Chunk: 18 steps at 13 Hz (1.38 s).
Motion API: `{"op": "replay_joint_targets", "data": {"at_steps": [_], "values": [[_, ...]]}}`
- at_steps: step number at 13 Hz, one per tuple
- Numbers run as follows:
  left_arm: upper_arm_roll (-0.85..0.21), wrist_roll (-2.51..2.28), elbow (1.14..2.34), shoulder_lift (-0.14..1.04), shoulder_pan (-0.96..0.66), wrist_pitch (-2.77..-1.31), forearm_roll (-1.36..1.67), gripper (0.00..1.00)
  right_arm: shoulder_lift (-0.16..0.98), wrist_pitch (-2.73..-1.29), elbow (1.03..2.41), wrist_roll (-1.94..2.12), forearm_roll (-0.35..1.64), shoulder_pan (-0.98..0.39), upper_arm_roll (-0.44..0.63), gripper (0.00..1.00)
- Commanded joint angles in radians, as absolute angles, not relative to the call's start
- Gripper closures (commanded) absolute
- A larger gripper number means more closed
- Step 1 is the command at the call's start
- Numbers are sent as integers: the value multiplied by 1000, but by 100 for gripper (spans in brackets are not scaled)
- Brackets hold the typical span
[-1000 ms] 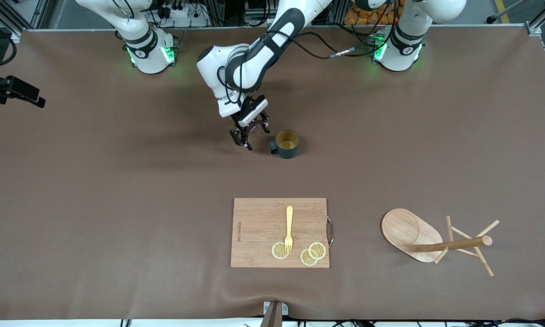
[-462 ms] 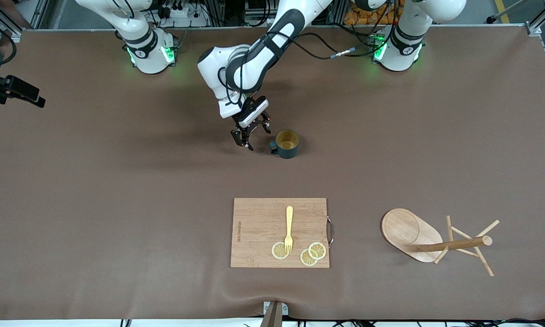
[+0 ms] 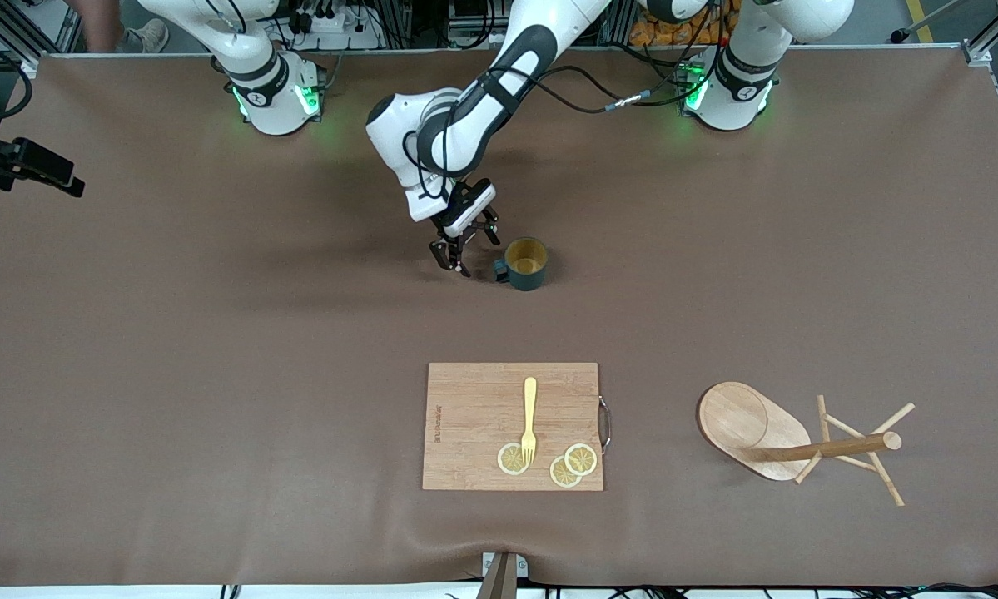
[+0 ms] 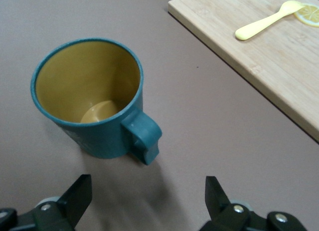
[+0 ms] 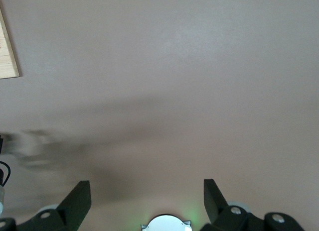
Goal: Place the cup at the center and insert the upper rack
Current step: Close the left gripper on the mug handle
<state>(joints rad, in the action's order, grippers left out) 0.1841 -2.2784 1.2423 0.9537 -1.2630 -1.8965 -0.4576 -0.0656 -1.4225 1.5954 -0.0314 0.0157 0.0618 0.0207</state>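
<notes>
The left arm reaches in from its base across the brown counter [image 3: 215,333], and its tool [image 3: 464,252] hangs low just beside the cup [image 3: 527,263], on the side where the cup's small handle [image 4: 143,138] points. The tool's two dark fingers [image 4: 75,196] are spread wide with nothing between them. The cup stands upright on the counter, teal outside and yellowish inside, empty. Nearer the front camera than this tool and the cup lies a wooden cutting board [image 3: 474,416] with a yellow fork [image 3: 529,418] and three lemon slices [image 3: 580,458] on it; the fork's tines rest on one slice. The upper rack [image 3: 798,441] lies tipped on its side well apart from the left tool, toward the left arm's end of the counter and nearer the front camera, its oval base on edge and its pole and pegs pointing along the counter. The right arm waits folded near its base; its tool [image 5: 147,203] shows at the left edge of the front view and in its wrist view, fingers spread wide over bare counter, holding nothing.
</notes>
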Motion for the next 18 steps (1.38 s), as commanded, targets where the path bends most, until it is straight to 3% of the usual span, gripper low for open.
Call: {"op": "replay_joint_targets", "data": {"at_steps": [1,18], "values": [[192,-2290,1229,969,-1266,-1881,-439,0,-52,-1414,1572,-40,29,67,14,0],[196,-2402,1226,992,-1239,-1802,-417,6,-52,-1414,1572,-40,28,67,14,0]]}}
